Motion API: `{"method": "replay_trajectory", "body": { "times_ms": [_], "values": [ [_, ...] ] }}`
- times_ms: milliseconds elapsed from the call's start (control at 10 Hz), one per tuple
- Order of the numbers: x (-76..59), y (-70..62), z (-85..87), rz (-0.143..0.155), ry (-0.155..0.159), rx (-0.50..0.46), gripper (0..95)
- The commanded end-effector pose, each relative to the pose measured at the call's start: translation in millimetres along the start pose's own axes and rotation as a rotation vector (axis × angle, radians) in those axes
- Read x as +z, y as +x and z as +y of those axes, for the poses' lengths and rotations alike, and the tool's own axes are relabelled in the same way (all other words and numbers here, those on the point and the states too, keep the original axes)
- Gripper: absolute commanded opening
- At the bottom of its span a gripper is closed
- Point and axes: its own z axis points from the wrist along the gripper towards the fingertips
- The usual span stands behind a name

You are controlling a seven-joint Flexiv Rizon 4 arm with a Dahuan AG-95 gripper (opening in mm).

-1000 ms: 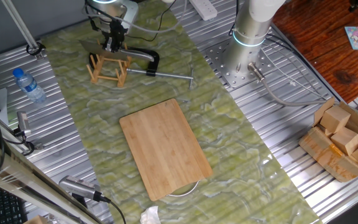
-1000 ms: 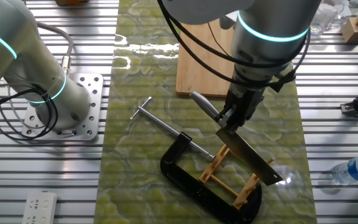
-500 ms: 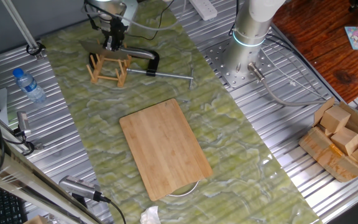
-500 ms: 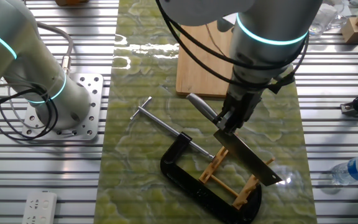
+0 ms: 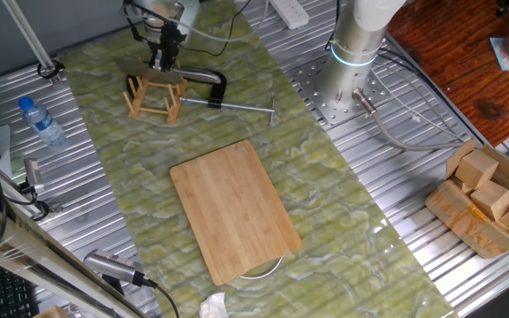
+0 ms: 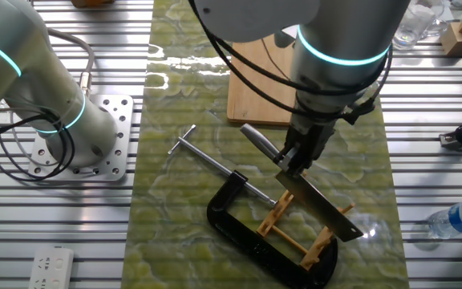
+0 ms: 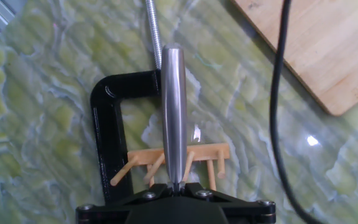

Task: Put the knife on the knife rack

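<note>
The knife, a cleaver with a dark grey blade [image 6: 321, 209] and a silver handle [image 6: 259, 140], is held tilted over the light-wood knife rack [image 6: 293, 233]. My gripper [image 6: 293, 160] is shut on the knife where the handle meets the blade. In the hand view the handle [image 7: 173, 106] points away from me and the rack's pegs [image 7: 185, 157] show on both sides of it. I cannot tell whether the blade sits between the pegs. In one fixed view the gripper [image 5: 163, 60] is just above the rack [image 5: 153, 95] at the far left.
A black C-clamp [image 6: 243, 237] with a metal rod [image 6: 207, 156] lies around the rack, touching it. The bamboo cutting board [image 5: 234, 208] lies mid-mat. A water bottle [image 5: 41, 121] stands at the left, wooden blocks [image 5: 489, 194] at the right.
My gripper and the knife have shifted slightly along the rack, to the left in the other fixed view. The grip is unchanged.
</note>
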Motion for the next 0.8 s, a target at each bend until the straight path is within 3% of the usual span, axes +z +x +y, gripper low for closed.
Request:
{"method": "replay_trajectory", "body": {
  "times_ms": [100,500,800],
  "values": [
    [4.2,0.4,0.9,0.009,0.015,0.003,0.0],
    [16.4,1.0,2.9,0.007,0.035,0.001,0.0],
    [27.1,1.3,3.4,0.023,0.056,0.005,0.0]
  ]
}}
